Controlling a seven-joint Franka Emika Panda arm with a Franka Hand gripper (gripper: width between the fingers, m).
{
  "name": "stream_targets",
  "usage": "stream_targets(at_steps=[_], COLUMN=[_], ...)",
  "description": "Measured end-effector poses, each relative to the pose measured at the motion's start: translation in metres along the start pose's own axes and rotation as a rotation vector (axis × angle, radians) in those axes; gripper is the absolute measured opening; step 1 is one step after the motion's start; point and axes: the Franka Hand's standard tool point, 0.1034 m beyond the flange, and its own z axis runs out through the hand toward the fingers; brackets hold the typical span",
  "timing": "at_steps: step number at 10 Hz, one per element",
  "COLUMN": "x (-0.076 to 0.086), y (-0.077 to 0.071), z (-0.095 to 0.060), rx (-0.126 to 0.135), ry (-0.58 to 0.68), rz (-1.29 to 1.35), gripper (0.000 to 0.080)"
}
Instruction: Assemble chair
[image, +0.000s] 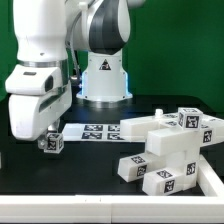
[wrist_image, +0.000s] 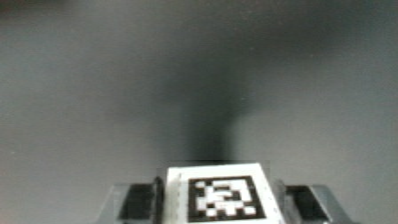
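1. The white Franka arm (image: 45, 60) stands at the exterior view's left, and its gripper (image: 50, 141) hangs low, close to the black table (image: 60, 180).
2. The gripper is clamped on a small white chair piece (image: 51, 143) that carries a black-and-white square tag.
3. In the wrist view the same piece (wrist_image: 221, 190) sits between the 2 fingers (wrist_image: 137, 200), and both fingers touch its sides.
4. The tag on this piece faces the wrist camera, and behind it only the dark blurred table surface is visible.
5. From the exterior view I cannot tell whether the held piece touches the table or hangs just above it.
6. The marker board (image: 92, 131) lies flat on the table just beside the gripper, toward the exterior view's right, and several tags are printed on it.
7. The main part of the chair (image: 170, 148) lies at the exterior view's right, well apart from the gripper.
8. It is a group of chunky white blocks and slabs, joined or stacked together, with several square tags on the faces.
9. The arm's white base (image: 103, 75) stands at the far side of the table, in front of a green wall (image: 175, 40).
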Motion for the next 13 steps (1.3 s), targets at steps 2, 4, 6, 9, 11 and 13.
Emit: stream_targets(at_steps=[2, 4, 6, 9, 11, 13], x=[-0.003, -0.003, -0.004, 0.013, 0.022, 0.023], y=[-0.009, -0.009, -0.007, 0.011, 0.016, 0.026], z=[0.012, 0.012, 0.010, -0.022, -0.029, -0.033], rx=[0.023, 0.022, 0.016, -0.050, -0.001, 0.011], ry=[-0.004, -0.005, -0.006, 0.016, 0.029, 0.031], rz=[0.027, 0.045, 0.090, 0.415, 0.727, 0.917], gripper=[0.0286, 0.0336, 0.0471, 0.0636, 0.0648, 0.0648])
